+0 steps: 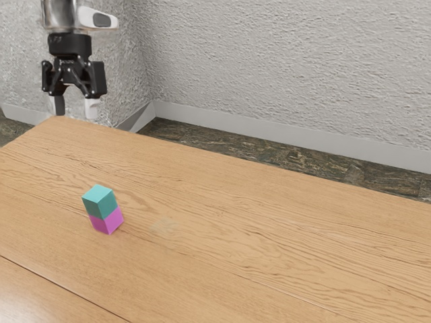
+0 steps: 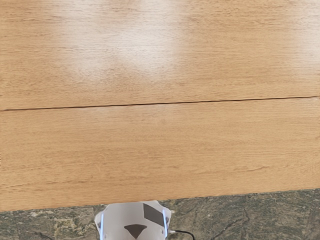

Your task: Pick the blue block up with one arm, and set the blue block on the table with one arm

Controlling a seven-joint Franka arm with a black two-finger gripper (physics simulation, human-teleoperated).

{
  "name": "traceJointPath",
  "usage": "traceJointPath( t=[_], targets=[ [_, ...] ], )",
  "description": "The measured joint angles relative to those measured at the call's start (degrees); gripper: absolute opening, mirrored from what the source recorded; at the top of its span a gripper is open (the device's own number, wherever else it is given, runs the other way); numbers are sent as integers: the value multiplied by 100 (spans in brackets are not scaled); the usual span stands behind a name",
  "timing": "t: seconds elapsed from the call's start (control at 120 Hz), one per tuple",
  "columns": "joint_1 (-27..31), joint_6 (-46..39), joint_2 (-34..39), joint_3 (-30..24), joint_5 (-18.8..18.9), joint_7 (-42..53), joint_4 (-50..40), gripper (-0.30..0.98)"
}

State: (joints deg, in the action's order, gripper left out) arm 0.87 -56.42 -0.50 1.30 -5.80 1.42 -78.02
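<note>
the step in hand, as i judge it, is the reach for the block, with the lift and the setting down still to do. i have the gripper [image 1: 75, 108] in the upper left of the exterior view, well apart from the blocks, its fingers spread with nothing between them. the blue block [image 1: 100, 203], a teal shade, sits on top of the pink block [image 1: 108, 221] at the left of that view, a little below mid-height. i'd carry the open hand over the stack while high, then turn the wrist until the fingers line up with two opposite faces of the upper cube. from there i'd come straight down, slowly, and stop with the tips beside the blue block but above the seam between the cubes; any deeper and i could pinch both. i'd close evenly, since a one-sided push would likely slide it off or topple the pair. then i'd lift straight up until it clears, move sideways to bare wood on the table [image 1: 269, 222], and lower it flat before letting go
</note>
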Motion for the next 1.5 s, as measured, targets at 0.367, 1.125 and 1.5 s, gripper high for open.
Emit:
traceJointPath(
  t=[0.367,1.125,1.5],
  targets=[
    [542,-4104,2354,281,564,30,-4692,69],
    [592,-8097,507,886,160,1615,-5779,68],
    [556,-8409,76,981,-166,2138,-5712,68]
  ],
)
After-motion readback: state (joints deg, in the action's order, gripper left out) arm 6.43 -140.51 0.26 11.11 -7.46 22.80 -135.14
